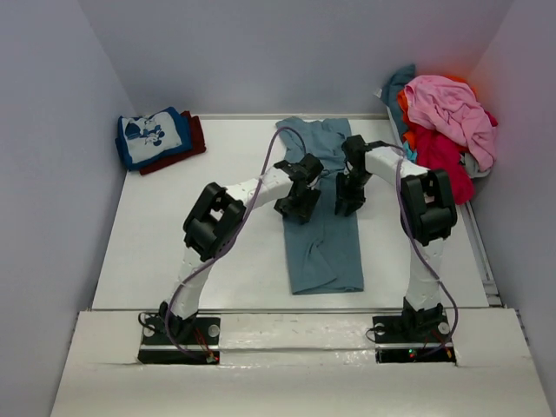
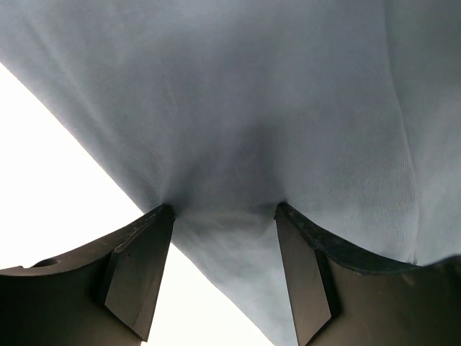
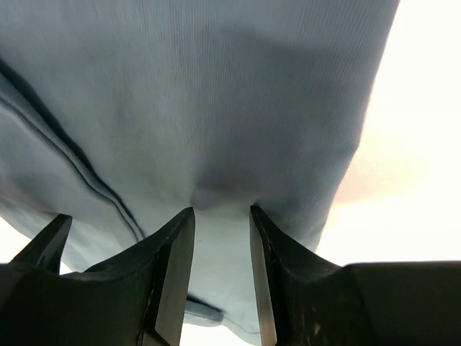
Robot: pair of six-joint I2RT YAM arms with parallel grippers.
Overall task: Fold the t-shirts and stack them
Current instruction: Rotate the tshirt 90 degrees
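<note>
Limp slate-blue t-shirt (image 1: 326, 252), pinch its side edges; my left tool (image 2: 224, 210) presses open, right tool (image 3: 222, 210) I cannot tell

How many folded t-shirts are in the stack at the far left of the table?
2: a blue printed t-shirt on top, and a dark red t-shirt under it, showing at its right edge. Others may be hidden beneath.
</note>
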